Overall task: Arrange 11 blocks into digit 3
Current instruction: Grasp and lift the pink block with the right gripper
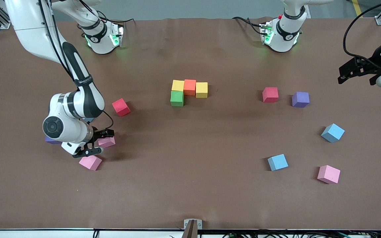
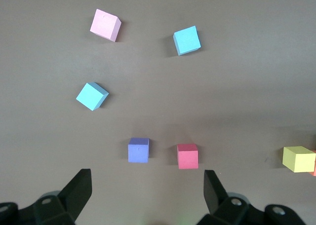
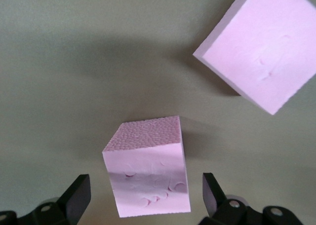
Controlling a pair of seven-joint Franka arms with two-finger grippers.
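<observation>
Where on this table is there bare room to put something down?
Bare: the wide stretch between the green block cluster and the front edge. Crowded: around the right gripper, open over a pink block. The left gripper waits, open.

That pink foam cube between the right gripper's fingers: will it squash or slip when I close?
The pink foam cube shows dents, so it probably gives under pressure. Its grainy face should resist slipping. It sits skewed between the open right gripper, so it may twist on closing.
</observation>
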